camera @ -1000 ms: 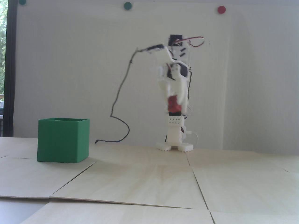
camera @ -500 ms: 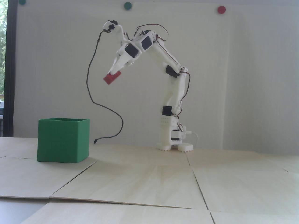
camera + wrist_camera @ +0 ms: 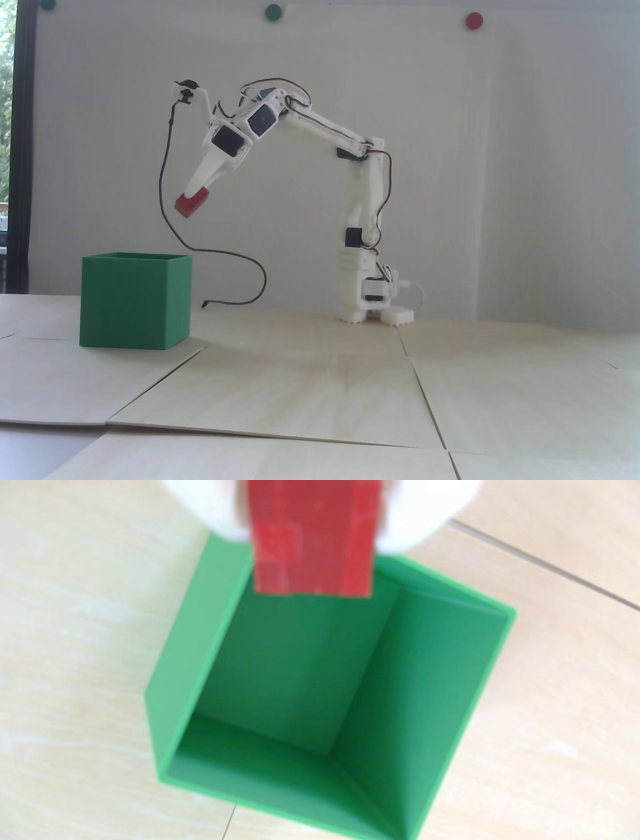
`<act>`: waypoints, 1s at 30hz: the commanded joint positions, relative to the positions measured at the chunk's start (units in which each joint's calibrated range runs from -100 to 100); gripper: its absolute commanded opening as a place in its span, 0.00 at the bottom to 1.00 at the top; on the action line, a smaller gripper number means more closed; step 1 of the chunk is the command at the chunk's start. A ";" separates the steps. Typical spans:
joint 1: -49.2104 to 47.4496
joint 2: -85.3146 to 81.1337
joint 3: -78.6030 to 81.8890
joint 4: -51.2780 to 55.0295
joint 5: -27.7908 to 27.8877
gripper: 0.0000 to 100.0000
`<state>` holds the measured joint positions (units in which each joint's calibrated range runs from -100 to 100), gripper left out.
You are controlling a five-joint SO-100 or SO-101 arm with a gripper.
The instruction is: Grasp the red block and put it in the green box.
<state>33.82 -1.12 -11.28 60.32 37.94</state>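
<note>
The small dark-red rectangular block [image 3: 191, 204] hangs clamped in the white arm's jaws, up in the air above the near corner of the matte green thin-walled plastic box [image 3: 135, 300] on the pale wooden surface [image 3: 320, 390]. It looks light and rigid; gripped by its flat sides, it should drop cleanly.

block [image 3: 191, 204]: dark red, tilted, clamped at fingertips, mid-air, left of centre in fixed view, above box's right edge | box [image 3: 135, 300]: green, open-topped, upright on table, lower left, nothing inside in wrist view
</note>
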 commanded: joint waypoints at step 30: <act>-1.61 11.42 -19.86 -7.53 0.53 0.02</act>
<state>30.76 9.92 -21.84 54.74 37.94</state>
